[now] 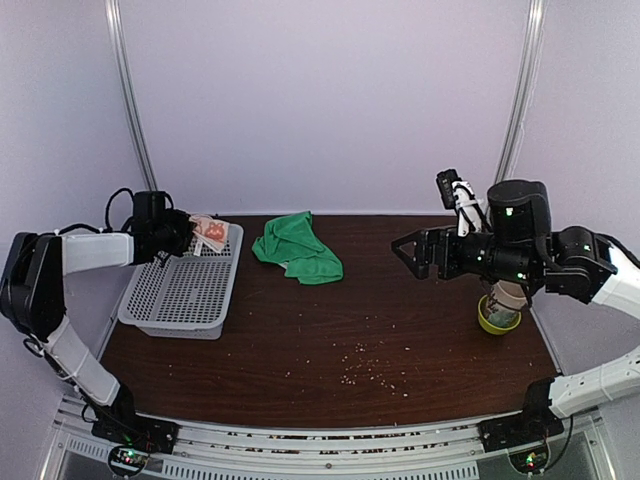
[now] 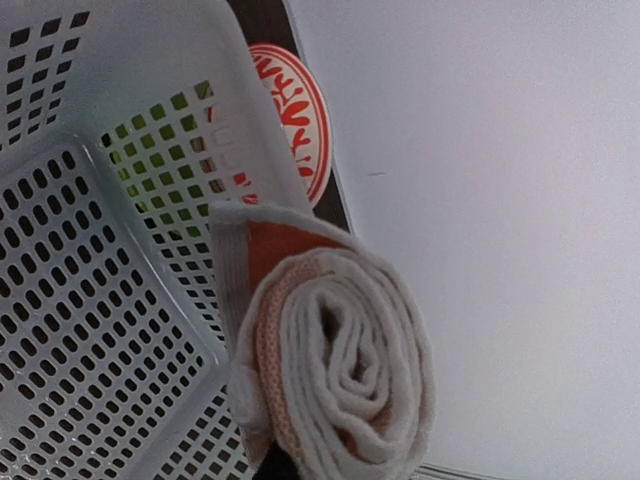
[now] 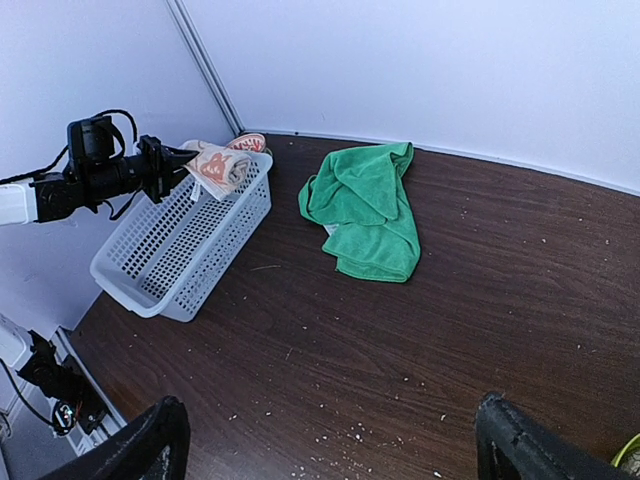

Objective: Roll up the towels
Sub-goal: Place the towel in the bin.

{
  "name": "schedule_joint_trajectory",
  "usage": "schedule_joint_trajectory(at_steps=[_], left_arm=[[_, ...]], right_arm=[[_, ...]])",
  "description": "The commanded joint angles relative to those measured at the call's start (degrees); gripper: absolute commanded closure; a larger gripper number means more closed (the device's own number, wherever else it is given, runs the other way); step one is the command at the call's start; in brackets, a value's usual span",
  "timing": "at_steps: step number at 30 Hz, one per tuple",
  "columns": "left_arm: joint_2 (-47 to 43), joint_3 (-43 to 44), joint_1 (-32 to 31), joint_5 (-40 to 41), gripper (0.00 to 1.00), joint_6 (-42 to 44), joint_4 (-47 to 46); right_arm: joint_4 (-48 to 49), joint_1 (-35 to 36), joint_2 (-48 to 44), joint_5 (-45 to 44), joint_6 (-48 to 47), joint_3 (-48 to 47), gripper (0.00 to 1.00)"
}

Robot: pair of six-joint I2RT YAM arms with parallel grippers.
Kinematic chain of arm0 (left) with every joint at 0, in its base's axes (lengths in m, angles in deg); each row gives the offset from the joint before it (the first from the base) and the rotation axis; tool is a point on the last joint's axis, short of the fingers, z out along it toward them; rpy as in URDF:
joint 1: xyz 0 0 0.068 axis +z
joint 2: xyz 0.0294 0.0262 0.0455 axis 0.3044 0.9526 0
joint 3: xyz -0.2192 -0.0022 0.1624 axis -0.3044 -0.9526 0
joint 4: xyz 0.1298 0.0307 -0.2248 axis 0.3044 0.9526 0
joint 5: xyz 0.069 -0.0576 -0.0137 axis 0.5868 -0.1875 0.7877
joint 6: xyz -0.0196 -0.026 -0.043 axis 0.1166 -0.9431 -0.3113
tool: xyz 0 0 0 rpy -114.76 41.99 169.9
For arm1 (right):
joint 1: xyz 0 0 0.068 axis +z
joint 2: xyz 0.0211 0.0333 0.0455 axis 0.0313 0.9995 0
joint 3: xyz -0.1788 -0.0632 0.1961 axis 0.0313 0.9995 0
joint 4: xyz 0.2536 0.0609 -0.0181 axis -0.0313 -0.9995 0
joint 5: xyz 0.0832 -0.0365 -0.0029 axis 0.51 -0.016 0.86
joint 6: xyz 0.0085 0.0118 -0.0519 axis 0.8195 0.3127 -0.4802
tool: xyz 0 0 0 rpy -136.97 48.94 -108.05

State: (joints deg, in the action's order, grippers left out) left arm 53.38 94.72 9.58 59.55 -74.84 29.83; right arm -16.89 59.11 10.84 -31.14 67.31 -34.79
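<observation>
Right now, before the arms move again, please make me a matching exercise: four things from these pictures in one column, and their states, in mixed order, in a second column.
Column one
1. green towel
2. printed towel
3. basket
4. right gripper

Column two
A. open, holding nothing
B. rolled, held by the left gripper
C. lying crumpled, not rolled
D. white, full of small holes

Pairs: 1-C, 2-B, 3-D, 4-A
</observation>
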Motion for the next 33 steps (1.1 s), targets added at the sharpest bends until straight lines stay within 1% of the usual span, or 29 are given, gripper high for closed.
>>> schedule_joint_trajectory(at_steps=[1, 4, 7, 12, 16, 20, 21, 23, 25, 29, 33], left_arm=[[5.11, 2.35, 0.14, 2.22, 1.00, -6.41, -3.60], [8.50, 3.30, 0.17, 1.55, 1.00, -7.13, -5.93], [12.49, 2.69, 0.17, 0.17, 1.00, -8.30, -12.72], [17.92, 3.75, 0.07, -2.42, 1.00, -8.65, -19.81], [21.07, 3.80, 0.06, -3.61, 1.00, -9.23, -22.21], [23.11, 4.29, 0.10, -6.10, 1.00, -9.15, -22.12], [23.26, 4.26, 0.12, -6.42, 0.99, -8.84, -21.55], [23.45, 4.39, 0.06, -6.83, 0.87, -7.87, -19.69], [23.66, 4.56, 0.06, -7.35, 0.77, -7.10, -18.30], [23.09, 4.21, 0.11, -7.99, 0.65, -6.29, -16.56], [20.56, 4.17, 0.06, -7.30, 0.51, -4.83, -12.43]], right_arm=[[1.30, -1.39, 0.75, 0.24, -1.56, 0.10, 0.00], [1.44, -2.54, 1.32, 1.13, -2.06, 0.27, 0.00], [1.52, -3.73, 1.81, 2.04, -2.51, 0.44, 0.00], [2.24, -5.44, 2.26, 3.51, -2.56, 1.31, 0.00], [2.26, -6.15, 2.52, 3.90, -2.63, 1.55, 0.00], [2.09, -6.57, 2.88, 4.08, -2.79, 1.51, 0.00], [2.03, -6.70, 2.97, 4.13, -2.82, 1.49, 0.00], [2.15, -6.81, 3.12, 4.17, -2.78, 1.43, 0.00], [2.27, -6.89, 3.24, 4.26, -2.82, 1.47, 0.00], [2.20, -6.96, 3.33, 4.43, -2.82, 1.34, 0.00], [1.99, -7.01, 3.15, 4.55, -2.82, 1.29, 0.00]])
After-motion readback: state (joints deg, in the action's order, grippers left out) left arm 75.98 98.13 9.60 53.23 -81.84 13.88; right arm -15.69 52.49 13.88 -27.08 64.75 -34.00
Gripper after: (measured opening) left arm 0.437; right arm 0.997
